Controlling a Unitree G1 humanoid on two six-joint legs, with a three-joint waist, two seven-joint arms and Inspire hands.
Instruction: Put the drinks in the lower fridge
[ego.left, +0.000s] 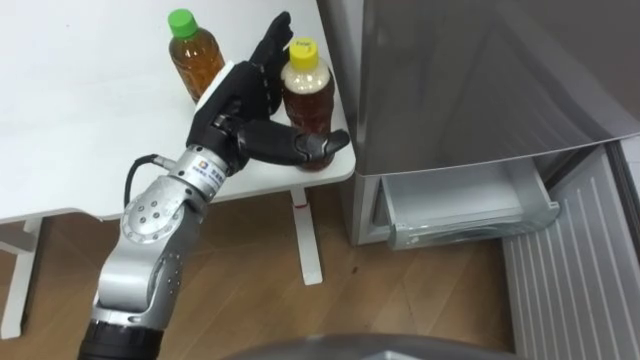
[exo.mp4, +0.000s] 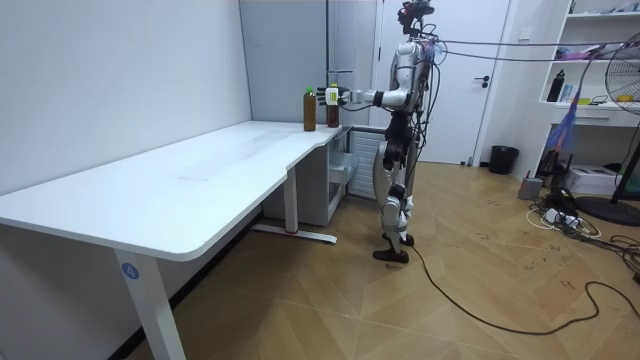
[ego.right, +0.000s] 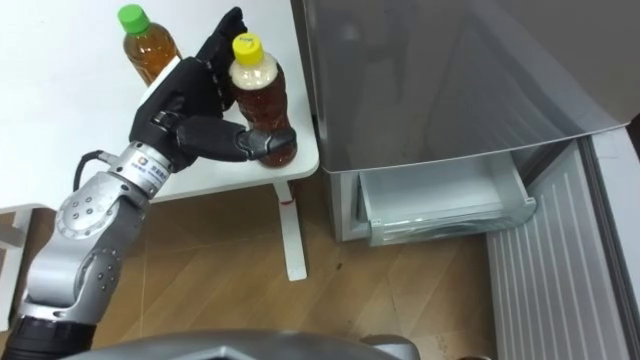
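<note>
Nothing stowed yet. Left hand (ego.left: 245, 120) cupped the yellow-capped bottle (ego.left: 308, 100) on the table (ego.left: 80, 120), thumb across its front, not yet gripping. Green-capped bottle (ego.left: 195, 55) waited; lower fridge drawer (ego.left: 470, 205) stood open.

Floor (exo.mp4: 450, 300): wood, herringbone pattern. Wall (exo.mp4: 120, 70) behind the counter (exo.mp4: 200, 190): plain white. The counter is white, L-shaped, on white legs. A white door (exo.mp4: 445, 80) stands at the far end (a dark bin (exo.mp4: 503, 158) beside it); white shelves (exo.mp4: 600, 70) at the room view's right.
</note>
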